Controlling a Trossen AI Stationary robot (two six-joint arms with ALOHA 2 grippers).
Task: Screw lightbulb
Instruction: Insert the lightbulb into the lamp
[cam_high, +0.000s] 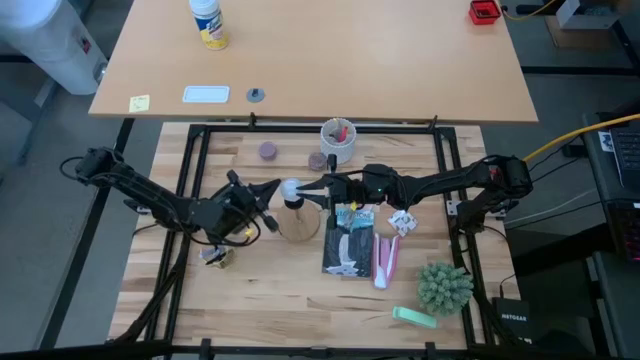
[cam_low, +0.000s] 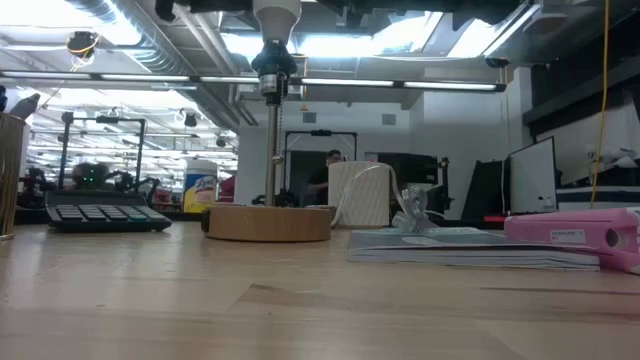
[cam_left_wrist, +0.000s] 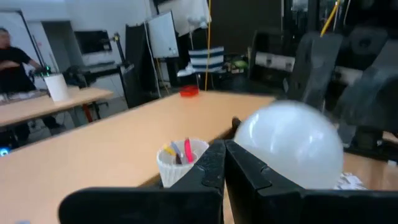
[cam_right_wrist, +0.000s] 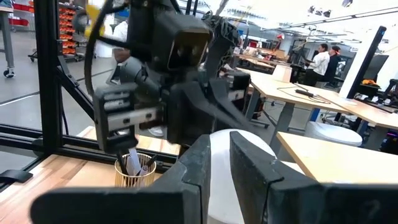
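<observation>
The white lightbulb (cam_high: 291, 187) stands upright on the black socket (cam_low: 272, 66) of the post that rises from the round wooden stand (cam_low: 268, 222). My right gripper (cam_high: 306, 186) reaches in level from the table's right and is slightly open at the bulb (cam_right_wrist: 219, 180). My left gripper (cam_high: 273, 188) comes level from the left, shut, with its tips (cam_left_wrist: 225, 152) right beside the bulb's globe (cam_left_wrist: 292, 146). My right gripper has its fingertips at the right side of the bulb's glass globe (cam_right_wrist: 219, 177), coming level from the table's right. The bulb stands upright with its base in the socket, high above the table. My left gripper's shut tips lie against or just short of the globe's left side (cam_left_wrist: 244, 144); I cannot tell which.
A white cup with red items (cam_high: 338, 138) stands behind the stand. A dark booklet (cam_high: 348, 245), a pink case (cam_high: 386, 260), a green plant (cam_high: 444, 287) and a green piece (cam_high: 414, 317) lie at the near right. Two purple discs (cam_high: 268, 150) and a calculator (cam_low: 105, 213) are also nearby.
</observation>
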